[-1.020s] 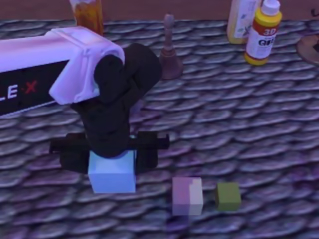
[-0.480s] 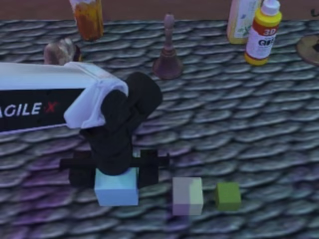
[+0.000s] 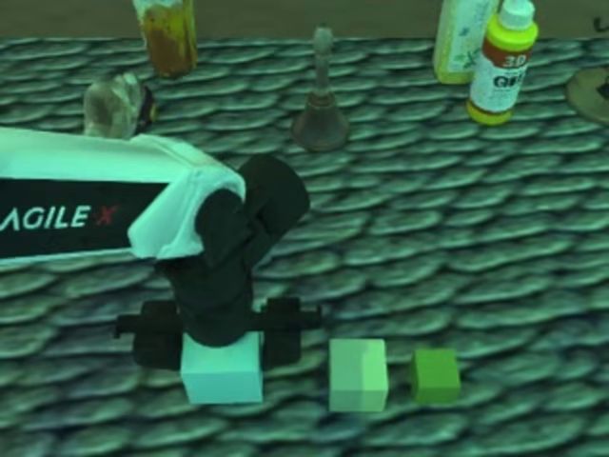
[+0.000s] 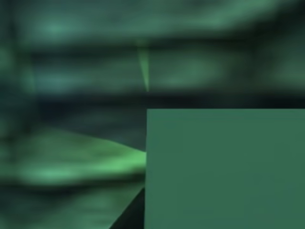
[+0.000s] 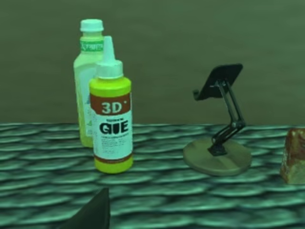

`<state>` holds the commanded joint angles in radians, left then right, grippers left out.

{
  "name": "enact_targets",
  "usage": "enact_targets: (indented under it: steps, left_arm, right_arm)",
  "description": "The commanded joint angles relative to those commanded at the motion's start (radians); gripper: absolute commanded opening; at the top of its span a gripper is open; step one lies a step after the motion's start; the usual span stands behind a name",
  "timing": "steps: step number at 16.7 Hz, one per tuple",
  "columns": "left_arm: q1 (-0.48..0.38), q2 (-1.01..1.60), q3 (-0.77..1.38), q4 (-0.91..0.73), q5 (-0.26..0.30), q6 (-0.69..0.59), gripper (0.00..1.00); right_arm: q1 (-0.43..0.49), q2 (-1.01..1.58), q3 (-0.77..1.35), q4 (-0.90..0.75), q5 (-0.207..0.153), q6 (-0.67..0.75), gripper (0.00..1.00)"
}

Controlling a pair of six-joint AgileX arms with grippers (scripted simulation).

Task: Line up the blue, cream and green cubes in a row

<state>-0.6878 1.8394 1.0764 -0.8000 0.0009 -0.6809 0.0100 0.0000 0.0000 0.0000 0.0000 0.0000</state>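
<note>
Now the blue cube (image 3: pixel 222 368), gripped by the left end effector (image 3: pixel 221 335), has been shifted toward 6 o'clock; "AGILE X" is read.

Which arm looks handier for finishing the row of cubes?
Probably the left. Its gripper straddles the blue cube, which sits beside the cream cube and green cube. The right arm is outside the top view; its wrist camera faces the glue bottle.

pale blue cube (image 3: pixel 222 369), cream cube (image 3: pixel 358 375), olive green cube (image 3: pixel 436 375), yellow glue bottle (image 3: pixel 500 64), scale-patterned tabletop (image 3: pixel 457 219)
</note>
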Motion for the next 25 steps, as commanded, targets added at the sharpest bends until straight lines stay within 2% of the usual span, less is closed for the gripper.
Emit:
enact_targets:
  steps: [11,21,25]
  left_arm:
    - [0.0,0.0,0.0,0.0,0.0,0.0,0.98]
    - [0.001,-0.002,0.003,-0.004,0.0,0.0,1.0]
    - [0.008,-0.038,0.074,-0.118,-0.001,-0.005,1.0]
  right_arm:
    - [0.0,0.0,0.0,0.0,0.0,0.0,1.0]
    - [0.0,0.0,0.0,0.0,0.0,0.0,1.0]
    - [0.0,0.0,0.0,0.0,0.0,0.0,1.0]
